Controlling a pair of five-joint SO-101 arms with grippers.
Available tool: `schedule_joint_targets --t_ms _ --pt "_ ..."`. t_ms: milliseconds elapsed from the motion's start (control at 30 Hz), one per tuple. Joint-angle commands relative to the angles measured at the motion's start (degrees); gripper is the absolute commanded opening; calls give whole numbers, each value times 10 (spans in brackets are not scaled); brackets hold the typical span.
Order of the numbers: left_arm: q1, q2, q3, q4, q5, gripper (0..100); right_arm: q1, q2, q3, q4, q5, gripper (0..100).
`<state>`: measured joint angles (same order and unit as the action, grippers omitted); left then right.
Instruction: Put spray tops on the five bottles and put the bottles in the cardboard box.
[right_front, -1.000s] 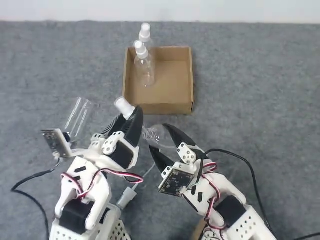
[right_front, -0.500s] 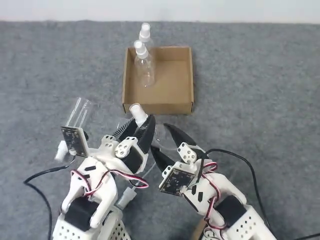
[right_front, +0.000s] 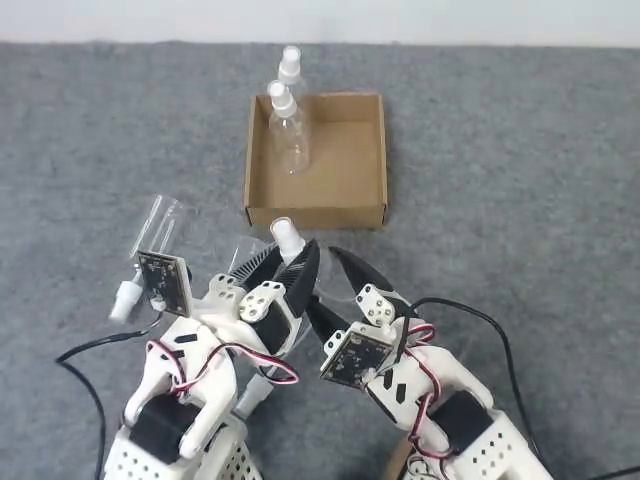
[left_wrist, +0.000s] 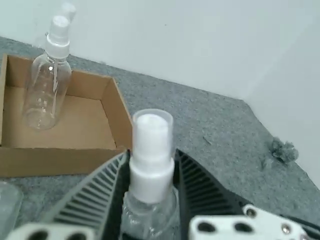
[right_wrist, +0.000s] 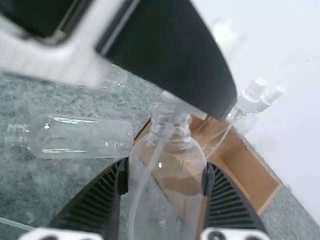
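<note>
Progress: capped clear plastic bottle (right_front: 288, 135) stands in brown cardboard box (right_front: 380, 160) at 12 o'clock; second capped bottle (right_front: 290, 65) just beyond. Left gripper (left_wrist: 151, 154) clamps white spray top (left_wrist: 150, 132) onto third clear bottle (right_wrist: 172, 150), clasped by right gripper (right_wrist: 165, 167) (seating seemingly unfinished). Uncapped bottle (right_front: 158, 225) lies at 9 o'clock.

Held bottle (right_wrist: 167, 170) mostly hidden beneath the left tool (right_front: 285, 262) from above, spray top (right_front: 287, 237) poking out at 12 o'clock. Base cut off in both wrist views. Rear bottle (right_front: 291, 62) partly hidden behind front capped bottle.
</note>
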<state>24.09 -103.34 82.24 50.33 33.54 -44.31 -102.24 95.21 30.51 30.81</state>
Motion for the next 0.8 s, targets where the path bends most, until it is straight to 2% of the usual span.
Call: schedule_joint_targets --t_ms 0,133,300,467,667,767 --pt "10 -11 -6 32 -4 241 -3 -17 4 -3 -7 96" --pt "10 -11 -7 41 -3 299 -3 -17 4 -3 -7 96" --pt "10 -11 -46 68 0 298 -3 -17 4 -3 -7 96" --pt "10 -11 -95 113 33 300 -3 -17 5 -3 -4 96" --pt "8 -11 -103 113 47 300 -3 -17 6 -3 -4 96" --pt "-22 -11 -108 111 58 300 -3 -17 6 -3 -4 96"
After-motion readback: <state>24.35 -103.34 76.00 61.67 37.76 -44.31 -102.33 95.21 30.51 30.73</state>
